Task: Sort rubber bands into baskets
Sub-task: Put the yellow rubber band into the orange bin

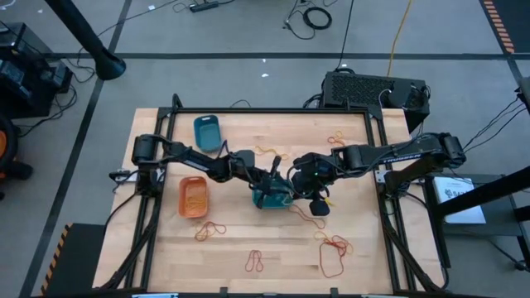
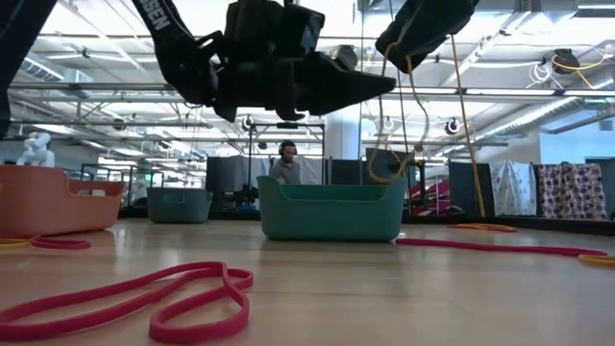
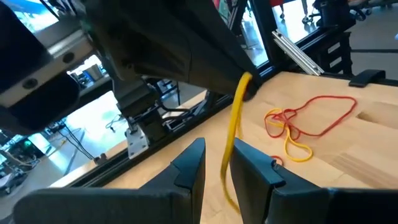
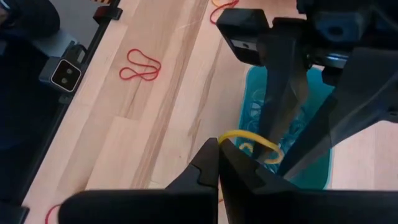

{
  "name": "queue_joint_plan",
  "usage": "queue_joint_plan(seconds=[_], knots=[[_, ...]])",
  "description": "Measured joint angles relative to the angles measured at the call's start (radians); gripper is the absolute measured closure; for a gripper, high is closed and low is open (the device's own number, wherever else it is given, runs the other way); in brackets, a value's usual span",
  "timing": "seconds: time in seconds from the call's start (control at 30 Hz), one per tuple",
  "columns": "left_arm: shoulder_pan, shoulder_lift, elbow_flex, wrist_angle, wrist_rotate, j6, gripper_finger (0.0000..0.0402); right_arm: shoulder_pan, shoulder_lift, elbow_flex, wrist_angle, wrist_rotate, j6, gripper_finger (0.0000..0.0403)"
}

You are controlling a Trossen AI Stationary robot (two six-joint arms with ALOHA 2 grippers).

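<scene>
A: From the high view, which step is in hand?

B: A handover, it is judged. The left pincer (image 1: 280,184) and right pincer (image 1: 319,201) are met above the shallow teal-green plastic basket (image 1: 263,202) at the middle of the pale wooden surface (image 1: 248,240). The shallow orange plastic basket (image 1: 193,199) is seen filled with orange-yellow bands. What lies in the shallow darker blue plastic basket (image 1: 207,131) cannot be told. Loose bands are scattered over the surface.

A: And at table height?

B: A thin yellow rubber band (image 2: 415,106) is seen hanging from the right pincer, over the teal-green plastic basket. Nothing is shown of that basket's inside.

A: The left wrist view?

B: The yellow rubber band is shown hanging between the left pincer's parted fingers (image 3: 189,165). It is not yet clamped by them.

A: The right wrist view?

B: The right pincer is clenched on the yellow rubber band. Blue-green bands are seen in the teal-green plastic basket beneath.

A: What is called for next?

B: Probably the left pincer must be closed on the band before it is let go by the right. The band should then be carried to the orange plastic basket, not dropped into the teal one.
</scene>
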Motion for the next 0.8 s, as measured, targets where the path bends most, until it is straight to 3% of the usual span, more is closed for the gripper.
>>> queue_joint_plan(seconds=[0.1, 0.23, 0.4, 0.57, 0.67, 0.8], knots=[[0.004, 0.000, 0.000, -0.002, -0.001, 0.017, 0.0335, 0.000, 0.000, 0.000, 0.000, 0.000, -0.008, 0.0402], [0.005, 0.000, 0.000, -0.027, -0.003, 0.067, 0.0388, 0.000, 0.000, 0.000, -0.015, -0.001, -0.011, 0.0402], [0.004, 0.000, 0.000, -0.023, -0.003, 0.071, 0.0396, -0.001, 0.000, 0.000, -0.024, -0.001, -0.020, 0.0394], [-0.006, -0.051, 0.000, -0.093, -0.037, 0.017, 0.0397, -0.009, 0.000, 0.000, -0.031, 0.003, -0.077, 0.0353], [-0.024, -0.122, 0.000, -0.252, -0.131, -0.015, 0.0398, -0.019, 0.000, -0.001, -0.045, 0.003, -0.123, 0.0323], [-0.071, -0.277, 0.000, -0.546, -0.345, -0.035, 0.0398, -0.032, 0.000, -0.001, -0.105, 0.003, -0.152, 0.0293]])
